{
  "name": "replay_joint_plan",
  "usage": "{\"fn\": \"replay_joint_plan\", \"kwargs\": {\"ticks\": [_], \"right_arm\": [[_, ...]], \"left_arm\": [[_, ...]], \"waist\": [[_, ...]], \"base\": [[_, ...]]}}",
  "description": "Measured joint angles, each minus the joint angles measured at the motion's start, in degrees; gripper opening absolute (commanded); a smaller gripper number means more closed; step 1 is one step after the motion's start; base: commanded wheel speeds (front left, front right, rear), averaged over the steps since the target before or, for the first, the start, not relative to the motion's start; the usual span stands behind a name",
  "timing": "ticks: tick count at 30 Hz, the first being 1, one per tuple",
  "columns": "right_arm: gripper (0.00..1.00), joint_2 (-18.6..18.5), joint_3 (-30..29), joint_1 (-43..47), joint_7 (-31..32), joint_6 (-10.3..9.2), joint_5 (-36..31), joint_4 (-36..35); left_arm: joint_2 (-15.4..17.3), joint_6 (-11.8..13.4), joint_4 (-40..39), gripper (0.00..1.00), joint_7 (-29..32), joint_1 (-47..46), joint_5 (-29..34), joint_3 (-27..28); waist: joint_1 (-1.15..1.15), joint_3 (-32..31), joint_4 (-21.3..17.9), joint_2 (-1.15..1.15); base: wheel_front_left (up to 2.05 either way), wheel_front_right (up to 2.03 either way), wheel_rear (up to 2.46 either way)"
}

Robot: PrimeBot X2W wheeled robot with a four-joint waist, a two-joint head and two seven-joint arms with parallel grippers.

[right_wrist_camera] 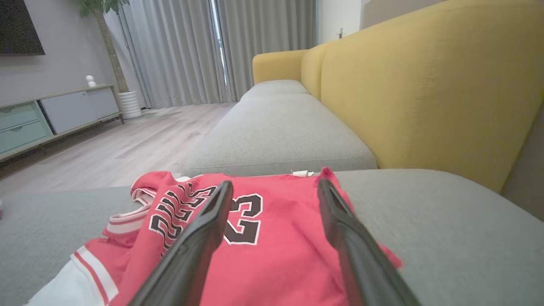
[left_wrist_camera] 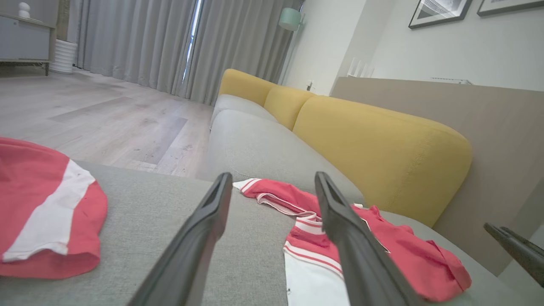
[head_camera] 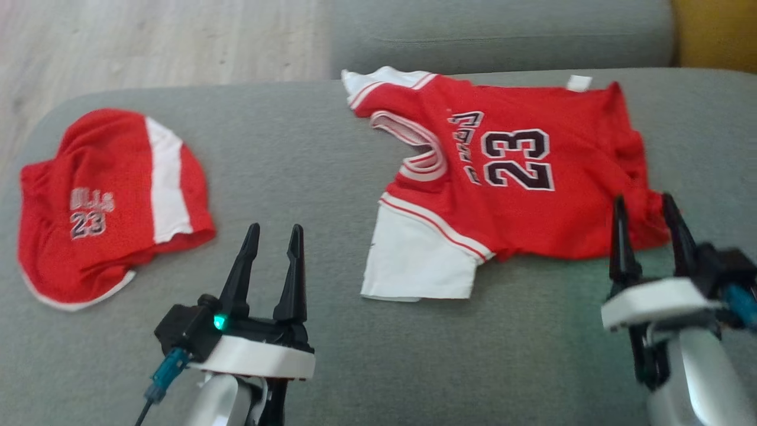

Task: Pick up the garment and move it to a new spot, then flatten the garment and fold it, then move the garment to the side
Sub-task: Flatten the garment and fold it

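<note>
1. Three grey cushions form the sofa seat: the near cushion [head_camera: 295, 148] carries both garments, and the next cushion [head_camera: 502, 29] butts against its far edge
2. Along the robot's right side of the seat runs the yellow backrest [left_wrist_camera: 374, 144], rounded at its corners
3. Pale wooden floor [head_camera: 148, 41] lies beyond the near cushion on the robot's left, running back to grey curtains [right_wrist_camera: 178, 51]
4. Spread on the right half of the near cushion is the red jersey [head_camera: 568, 219], printed side up with a black 23 showing; its neck opening faces the robot's left, one white sleeve points toward the robot and the other away, and the hem at the right is rumpled
5. Red shorts [head_camera: 112, 201] with a white side stripe and a small 23 lie in a loose heap on the left end of the same cushion, well apart from the jersey
6. At the lower right, the right gripper [head_camera: 643, 198] has its two dark fingers spread apart; in the head view its tips overlap the jersey's rumpled near-right corner, and whether they touch the cloth I cannot tell
7. At the lower left, the left gripper [head_camera: 275, 228] also stands with fingers apart, over grey cushion between the shorts and the jersey's near white sleeve
8. One white label [head_camera: 578, 83] pokes out at the jersey's far edge
9. One small green light [head_camera: 219, 322] glows on the left gripper's dark body
</note>
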Motion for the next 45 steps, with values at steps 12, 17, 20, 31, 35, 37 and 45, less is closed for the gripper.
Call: {"fn": "replay_joint_plan", "kwargs": {"ticks": [12,17,20,31,35,37,45], "right_arm": [[1.00,0.5,0.5,6.3,0.0,0.00,3.2,-7.9],[1.00,0.5,1.1,6.3,0.0,0.00,3.2,-8.9],[1.00,0.5,1.4,6.2,0.0,0.00,3.2,-9.2],[1.00,0.5,2.5,5.9,0.2,0.00,4.3,-9.4],[1.00,0.6,3.8,5.6,0.2,0.00,5.1,-9.3],[1.00,0.6,4.0,5.2,0.2,0.00,5.3,-9.3],[1.00,0.5,4.1,3.5,0.2,0.00,5.7,-8.6]], "left_arm": [[0.0,-0.3,2.3,1.00,0.0,0.3,0.0,0.0],[0.0,-0.7,3.6,1.00,0.0,-0.1,0.0,-1.3],[0.1,-0.6,7.2,1.00,0.1,-1.9,-0.1,-3.7],[0.0,0.8,18.3,1.00,5.5,-8.4,0.0,-9.5],[0.0,1.4,21.9,1.00,7.4,-10.3,0.0,-10.1],[0.0,1.6,23.3,1.00,7.8,-11.3,0.0,-10.2],[0.0,2.8,27.1,0.26,9.1,-14.7,-0.7,-9.9]], "waist": [[0.01,1.6,-3.9,0.00],[0.01,2.1,-4.5,0.00],[0.01,2.9,-4.9,0.00],[0.01,5.9,-7.5,0.00],[0.01,6.9,-8.9,0.00],[0.02,7.4,-9.7,0.00],[0.02,8.7,-11.5,0.00]], "base": [[0.00,0.00,0.00],[0.00,0.00,0.00],[0.00,0.00,0.00],[0.00,0.00,0.00],[0.00,0.00,0.00],[0.00,0.00,0.00],[0.00,0.00,0.00]]}}
